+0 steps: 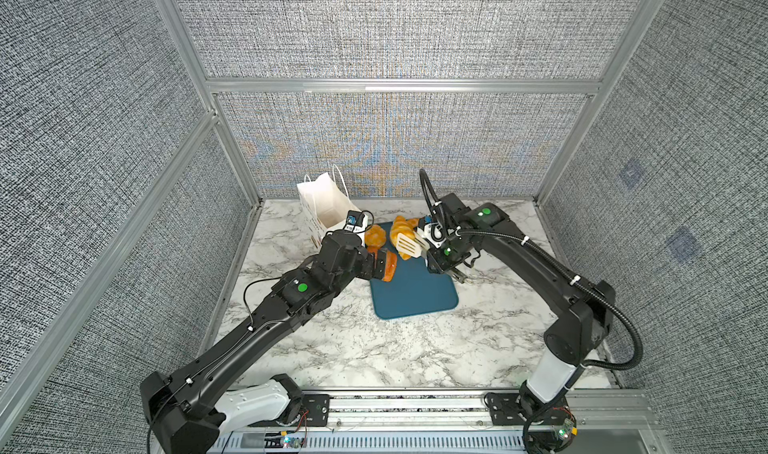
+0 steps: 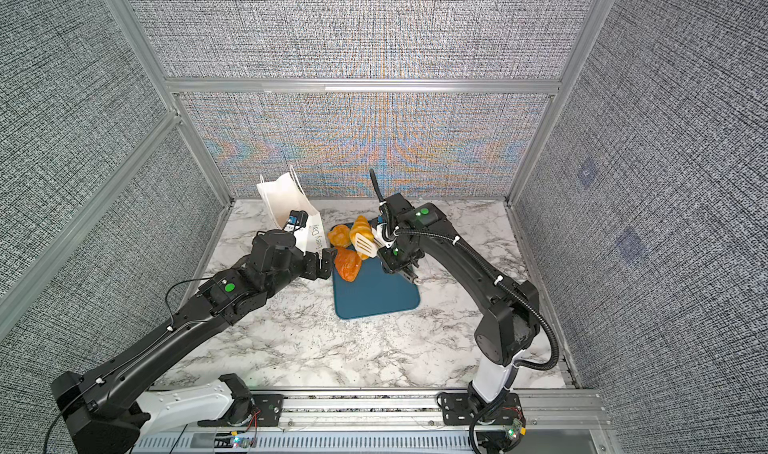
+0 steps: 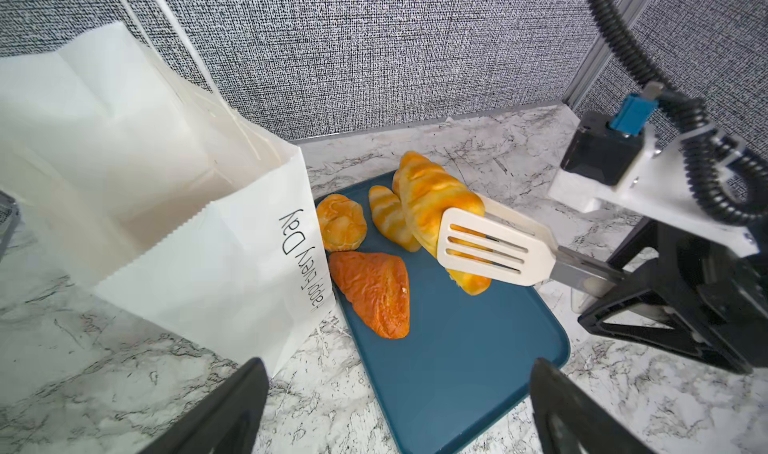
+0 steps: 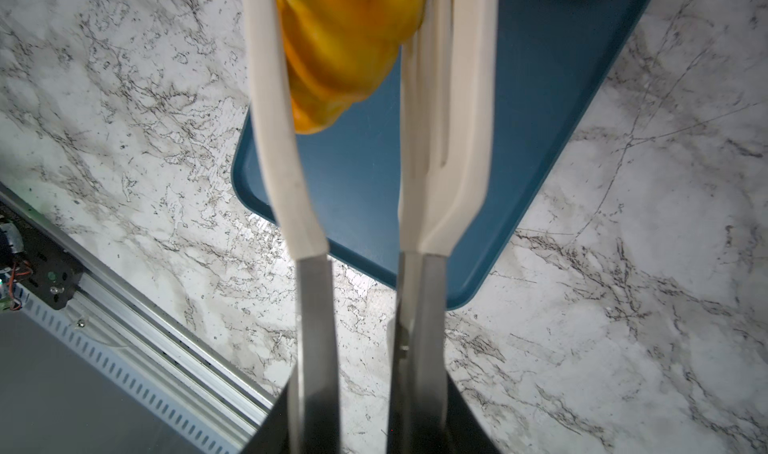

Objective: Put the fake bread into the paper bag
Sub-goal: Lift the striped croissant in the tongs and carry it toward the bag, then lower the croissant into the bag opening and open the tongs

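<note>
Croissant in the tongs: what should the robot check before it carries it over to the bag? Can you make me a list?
1. Grip: ok. The tongs pinch the big croissant, and the right gripper is shut on the tongs.
2. Bag mouth: ok. The paper bag stands with its top open.
3. Bag steadied: not ok. The left gripper is open and holds nothing.
4. Croissant clear of the tray: cannot tell.
5. Low path to the bag: not ok. The round roll, small croissant and reddish triangle lie between, so probably lift over them.
</note>
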Controlling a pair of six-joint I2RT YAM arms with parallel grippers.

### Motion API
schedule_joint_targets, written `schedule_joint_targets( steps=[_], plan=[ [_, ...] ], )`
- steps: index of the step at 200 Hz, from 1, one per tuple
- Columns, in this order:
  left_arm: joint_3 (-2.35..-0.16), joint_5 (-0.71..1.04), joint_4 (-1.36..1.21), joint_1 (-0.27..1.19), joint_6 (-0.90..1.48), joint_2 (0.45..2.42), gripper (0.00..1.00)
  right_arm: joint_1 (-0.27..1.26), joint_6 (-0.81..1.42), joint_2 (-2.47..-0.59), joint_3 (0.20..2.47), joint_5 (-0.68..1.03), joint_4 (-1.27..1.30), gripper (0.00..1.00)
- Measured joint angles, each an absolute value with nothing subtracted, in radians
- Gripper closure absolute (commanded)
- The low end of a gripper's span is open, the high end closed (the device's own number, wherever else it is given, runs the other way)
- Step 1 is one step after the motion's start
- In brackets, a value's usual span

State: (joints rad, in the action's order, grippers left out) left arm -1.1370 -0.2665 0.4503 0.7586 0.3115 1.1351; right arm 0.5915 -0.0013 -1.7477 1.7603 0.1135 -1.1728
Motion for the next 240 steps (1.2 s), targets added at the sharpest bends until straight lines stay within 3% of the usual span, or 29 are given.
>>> schedule_joint_targets(
  steps=[240],
  plan=[
    [-1.304,-0.128,0.617,0.522,0.225,1.051,0.01,0.704,-0.014,-1.859,2.206,0.243,-1.177,0.63]
  ],
)
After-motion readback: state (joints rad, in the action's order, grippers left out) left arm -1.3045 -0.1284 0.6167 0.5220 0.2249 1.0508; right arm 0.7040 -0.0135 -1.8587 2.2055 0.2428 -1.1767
